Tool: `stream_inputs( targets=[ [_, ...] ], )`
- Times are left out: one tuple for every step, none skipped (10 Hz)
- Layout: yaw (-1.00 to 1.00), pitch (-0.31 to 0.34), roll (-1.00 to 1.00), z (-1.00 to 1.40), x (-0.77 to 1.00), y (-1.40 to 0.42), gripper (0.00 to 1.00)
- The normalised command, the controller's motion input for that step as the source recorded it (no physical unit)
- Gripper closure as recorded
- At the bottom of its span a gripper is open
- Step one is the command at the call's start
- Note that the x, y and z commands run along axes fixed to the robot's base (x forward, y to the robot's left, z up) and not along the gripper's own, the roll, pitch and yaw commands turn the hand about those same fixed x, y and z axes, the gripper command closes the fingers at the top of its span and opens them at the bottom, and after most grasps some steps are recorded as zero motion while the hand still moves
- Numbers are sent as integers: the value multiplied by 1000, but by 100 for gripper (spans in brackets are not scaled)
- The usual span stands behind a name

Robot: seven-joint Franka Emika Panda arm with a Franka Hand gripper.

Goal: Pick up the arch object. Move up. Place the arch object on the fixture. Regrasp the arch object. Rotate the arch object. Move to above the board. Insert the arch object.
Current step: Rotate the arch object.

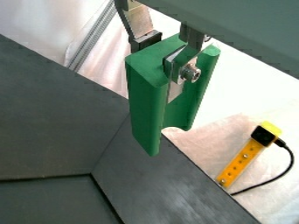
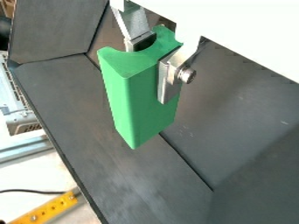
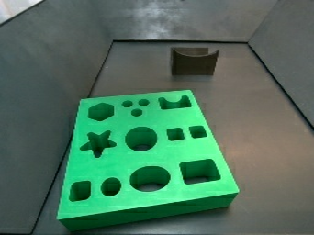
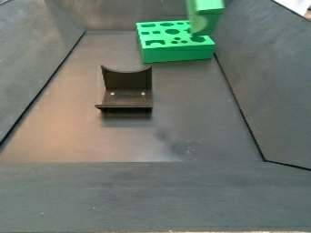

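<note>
In both wrist views the gripper (image 1: 167,51) is clamped on the arch (image 1: 160,96), its two silver fingers (image 1: 139,24) pressed against opposite sides of the green block near its upper end. The arch hangs below the fingers, long side roughly upright, with its curved notch facing one finger, seen best in a wrist view (image 2: 138,92). A round silver screw head (image 2: 184,75) shows on the finger beside the notch. Under the gripper lies only dark floor (image 2: 140,184); nothing touches the arch from below. Beyond the dark wall, off to one side of the gripper, a yellow perforated bar (image 1: 253,150) with a black cable lies on a pale surface.

In a side view the board (image 3: 145,156) lies flat on the floor with its shaped cut-outs up, and the fixture (image 3: 193,60) stands well apart behind it; the gripper is out of that frame. In a side view the arch (image 4: 208,8) shows at the upper edge, raised in the air above the board (image 4: 174,42), while the fixture (image 4: 124,89) sits nearer the camera, well away from the gripper, with nothing on it.
</note>
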Motion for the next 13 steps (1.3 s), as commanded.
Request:
stream_inputs(
  targets=[
    [-36, -88, -1000, 0, 0, 0, 100],
    [-37, -72, -1000, 6, 53, 33, 100],
    [-43, -78, -1000, 30, 7, 38, 100],
    [-50, -84, -1000, 24, -38, 13, 100],
    [-55, -84, -1000, 15, -45, 17, 100],
    [-62, -78, -1000, 14, -29, 25, 100],
    [-67, -74, -1000, 13, -20, 19, 100],
    [-72, -72, -1000, 14, -24, 17, 100],
    [-76, -68, -1000, 14, -34, 18, 100],
    [-81, -63, -1000, 12, -39, 17, 100],
    [-84, -64, -1000, 11, -35, 15, 100],
    [-84, -63, -1000, 7, -30, 17, 100],
    [-79, -59, -916, 6, -25, 12, 100]
  ],
)
